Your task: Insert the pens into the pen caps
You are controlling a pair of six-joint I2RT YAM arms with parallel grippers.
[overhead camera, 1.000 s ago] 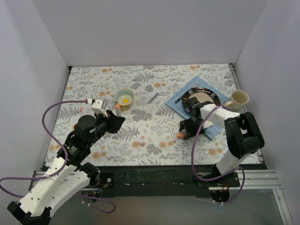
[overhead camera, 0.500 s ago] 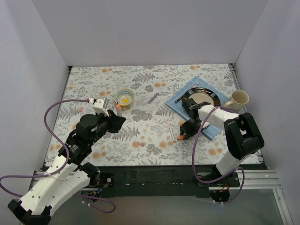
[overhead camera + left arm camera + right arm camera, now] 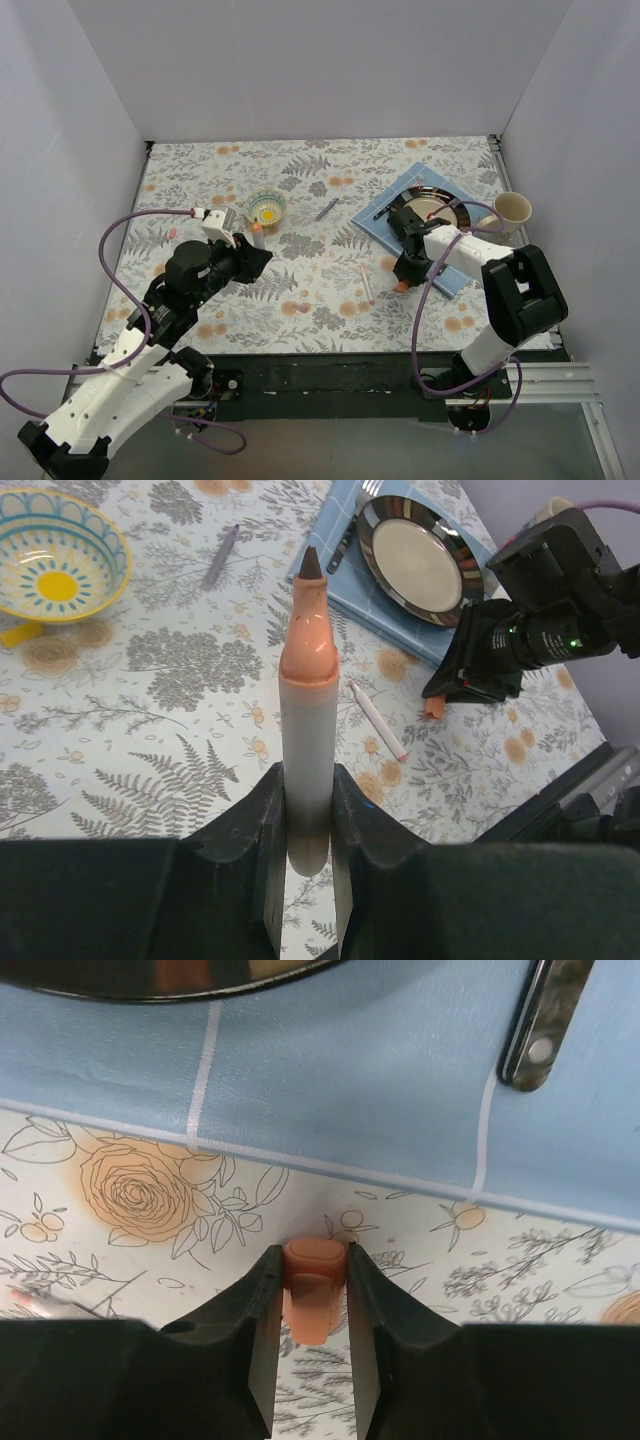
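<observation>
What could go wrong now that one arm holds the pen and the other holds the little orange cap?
1. The orange cap is tiny and pinched only at its sides by the right gripper, so it might twist or slip when pushed.
2. The pen sticks far out of the left gripper, so its tip could wobble and miss the cap.
3. A loose white pen lies close to the right gripper and could get knocked.
</observation>
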